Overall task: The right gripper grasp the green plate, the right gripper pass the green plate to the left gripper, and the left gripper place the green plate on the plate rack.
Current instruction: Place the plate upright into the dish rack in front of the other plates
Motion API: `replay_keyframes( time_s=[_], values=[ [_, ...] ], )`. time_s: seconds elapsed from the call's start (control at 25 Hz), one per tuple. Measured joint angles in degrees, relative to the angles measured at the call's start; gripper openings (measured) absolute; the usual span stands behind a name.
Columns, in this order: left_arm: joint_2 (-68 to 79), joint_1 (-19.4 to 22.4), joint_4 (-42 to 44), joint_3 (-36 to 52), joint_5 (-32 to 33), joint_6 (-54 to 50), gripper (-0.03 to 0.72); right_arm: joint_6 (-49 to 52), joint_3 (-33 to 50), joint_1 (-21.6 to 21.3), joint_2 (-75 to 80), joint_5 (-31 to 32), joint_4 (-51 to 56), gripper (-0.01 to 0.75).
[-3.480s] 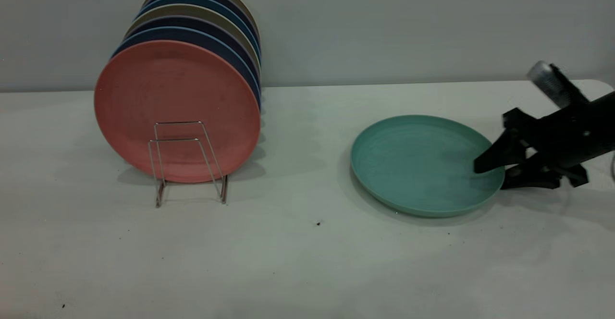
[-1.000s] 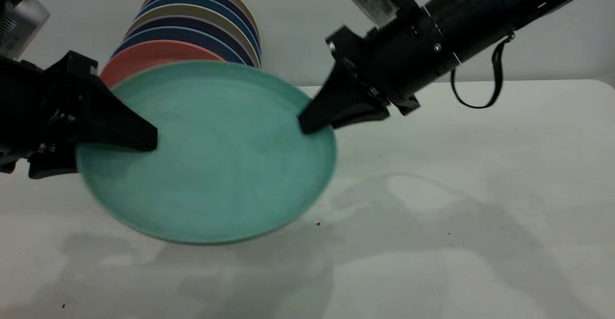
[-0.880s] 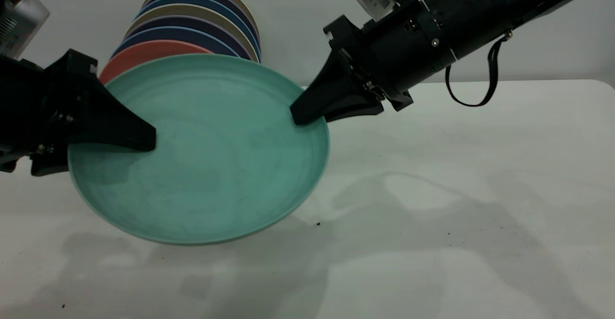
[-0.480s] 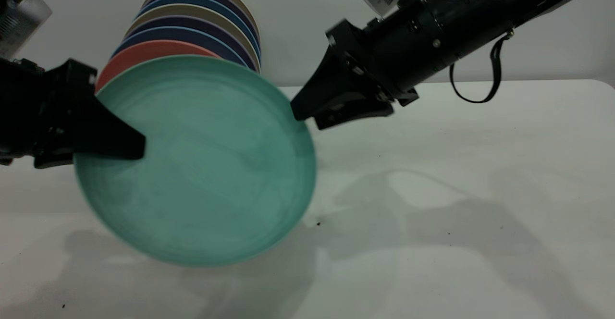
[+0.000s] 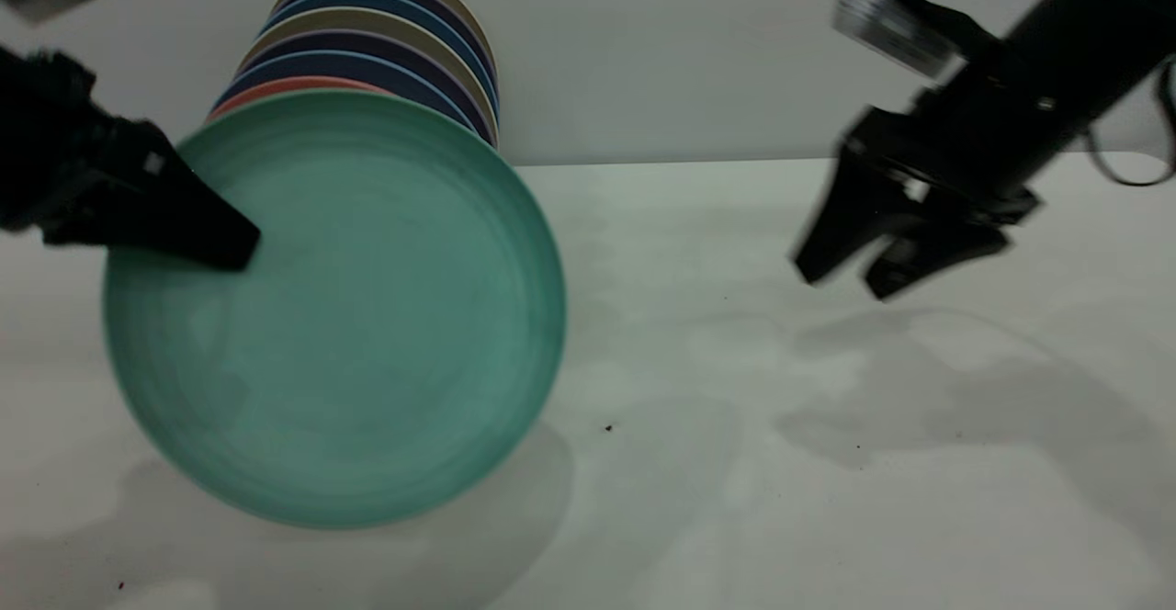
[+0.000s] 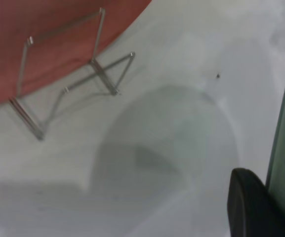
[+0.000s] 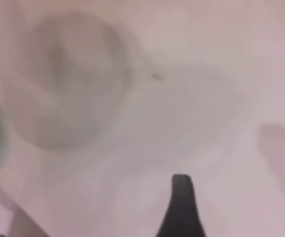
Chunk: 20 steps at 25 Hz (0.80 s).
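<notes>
The green plate (image 5: 335,307) hangs above the table, tilted almost upright, its face to the exterior camera. My left gripper (image 5: 234,250) is shut on its upper left rim; one jaw lies across the plate's face, the other is hidden behind it. In the left wrist view the plate's edge (image 6: 284,148) runs beside one dark finger (image 6: 246,207). The plate rack (image 6: 63,89) shows in that view to the left of the plate; in the exterior view the plate hides it. My right gripper (image 5: 845,281) is open and empty, well to the right of the plate, above the table.
A row of upright plates stands in the rack behind the green plate: a salmon-pink plate (image 5: 285,86) in front, dark blue plates (image 5: 367,63) and beige ones behind. The white table (image 5: 827,463) stretches to the right under the right arm.
The right gripper has let go of the green plate and pulled back to the right. The left gripper now holds the plate alone and has tipped it more upright.
</notes>
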Motion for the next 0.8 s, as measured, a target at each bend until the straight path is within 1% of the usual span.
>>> replay_keyframes(
  time_s=[0.16,0.24,0.36,0.56,0.68,0.8],
  values=[
    [0.1,0.0,16.0,-8.1,5.3,-0.4,0.095,5.5,0.0,-0.9,0.0,0.6,-10.1,0.571],
    [0.1,0.0,21.2,-11.9,6.8,1.9,0.095,7.2,0.0,-1.0,0.0,0.7,-13.7,0.559],
    [0.1,0.0,25.5,-16.5,7.3,9.7,0.095,8.8,0.0,-1.0,0.0,0.8,-15.8,0.553],
    [0.3,0.0,25.9,-19.6,7.0,29.4,0.095,9.0,0.0,-1.0,0.0,0.7,-16.4,0.554],
    [0.3,0.0,22.1,-19.7,4.3,37.4,0.095,9.1,0.0,-1.0,0.0,0.6,-16.4,0.554],
    [0.4,0.0,16.6,-19.7,1.0,42.9,0.095,9.1,0.0,-1.0,0.0,0.6,-16.4,0.554]
  ],
)
